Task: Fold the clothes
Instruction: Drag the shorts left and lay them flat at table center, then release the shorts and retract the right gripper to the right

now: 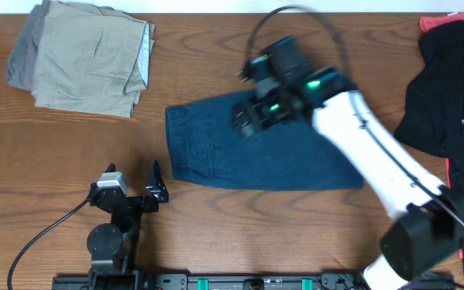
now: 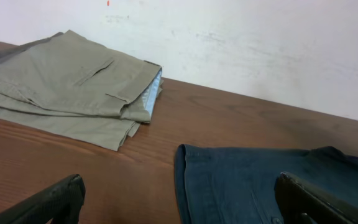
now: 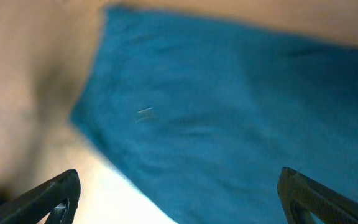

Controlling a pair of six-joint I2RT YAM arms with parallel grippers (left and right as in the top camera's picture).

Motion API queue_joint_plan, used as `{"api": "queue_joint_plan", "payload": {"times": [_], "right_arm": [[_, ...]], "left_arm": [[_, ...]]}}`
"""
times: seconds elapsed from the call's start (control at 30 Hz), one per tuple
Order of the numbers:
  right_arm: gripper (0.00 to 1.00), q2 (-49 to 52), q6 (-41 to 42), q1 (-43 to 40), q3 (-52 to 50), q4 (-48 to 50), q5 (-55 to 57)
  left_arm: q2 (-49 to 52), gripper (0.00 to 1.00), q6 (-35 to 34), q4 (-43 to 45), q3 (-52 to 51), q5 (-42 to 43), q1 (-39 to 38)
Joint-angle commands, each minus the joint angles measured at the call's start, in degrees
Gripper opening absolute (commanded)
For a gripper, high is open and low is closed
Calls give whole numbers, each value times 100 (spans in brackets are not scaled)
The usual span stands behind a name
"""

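The navy-blue shorts (image 1: 256, 153) lie folded flat in the middle of the table, waistband at the left. They also show in the left wrist view (image 2: 253, 186) and fill the blurred right wrist view (image 3: 241, 124). My right gripper (image 1: 248, 113) is open and empty, hovering above the top middle of the shorts; its jaws (image 3: 179, 199) are spread wide over the fabric. My left gripper (image 1: 153, 184) is open and empty near the front edge, just left of the shorts' lower left corner; its jaws (image 2: 179, 205) are both left of the shorts' left edge.
Folded khaki and grey shorts (image 1: 87, 56) lie at the back left, also in the left wrist view (image 2: 67, 87). A black garment with a small white logo (image 1: 449, 89) and a red cloth (image 1: 437, 24) lie at the right edge.
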Motion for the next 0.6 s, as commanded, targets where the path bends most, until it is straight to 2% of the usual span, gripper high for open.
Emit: {"api": "queue_joint_plan", "payload": {"times": [0.0, 0.37, 0.57], "right_arm": [[99, -411, 306, -610, 166, -59, 1032], [99, -472, 413, -2675, 157, -197, 3488], [99, -468, 413, -3724, 155, -136, 3670]], "left_arm": [[-33, 98, 76, -205, -90, 39, -13], [-33, 98, 76, -205, -90, 39, -13], [-33, 98, 76, -205, -90, 39, -13]]}}
